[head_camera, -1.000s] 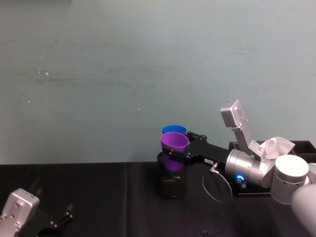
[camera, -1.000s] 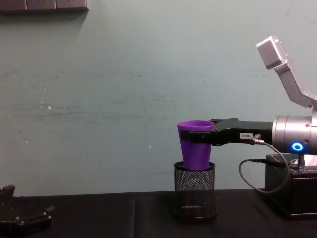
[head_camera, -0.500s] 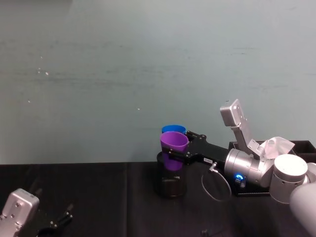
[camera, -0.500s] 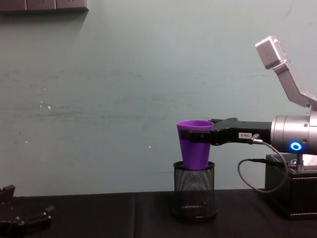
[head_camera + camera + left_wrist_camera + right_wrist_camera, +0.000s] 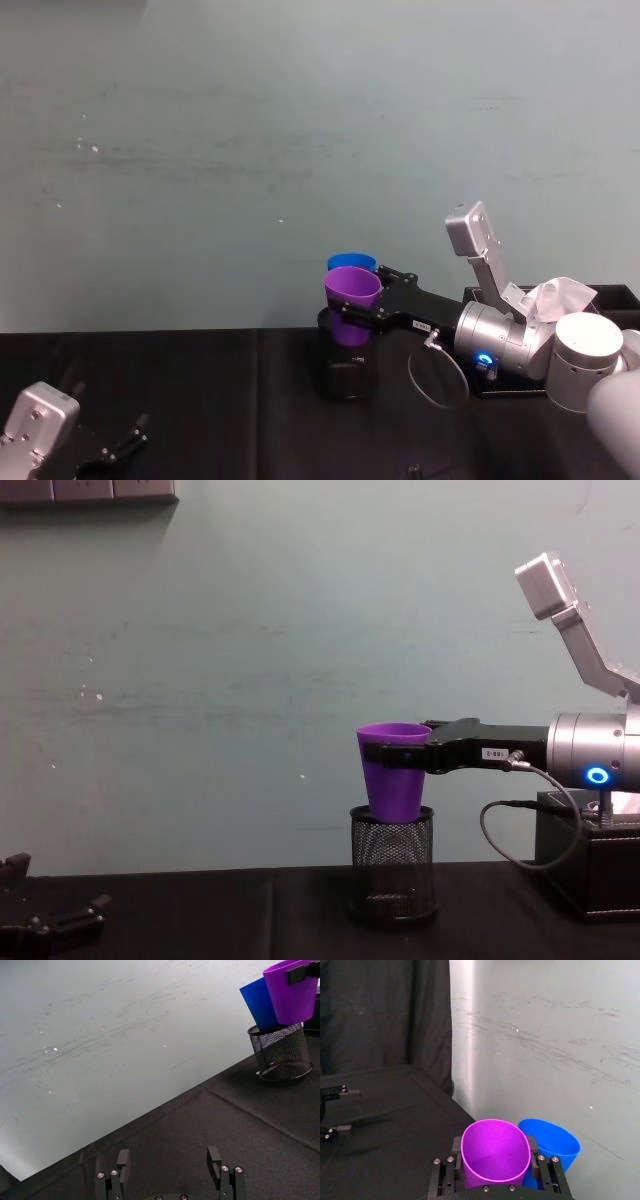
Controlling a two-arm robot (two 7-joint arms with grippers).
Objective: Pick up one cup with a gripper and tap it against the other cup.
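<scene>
Right gripper [image 5: 356, 312] is out over the middle of the black-draped table [image 5: 200, 390], its flat black fingers [image 5: 443, 1172] clamped on either side of the smooth purple plastic tumbler [image 5: 352, 296], just under the rim. The purple cup is upright and up in the air. From the chest view its base [image 5: 395, 780] sits right at the rim of the black wire-mesh pen holder [image 5: 393, 865].

And there's the bright blue plastic tumbler [image 5: 352, 262], tucked directly behind the purple one on the wall side, rims about level. In the right wrist view the blue cup [image 5: 552, 1144] is pressed up close against the purple cup [image 5: 495, 1152]; whether they truly touch, I can't say, nor what the blue cup stands on.

Over on the left, the other gripper [image 5: 169, 1160] is parked low above the table, fingers spread wide and holding nothing.
</scene>
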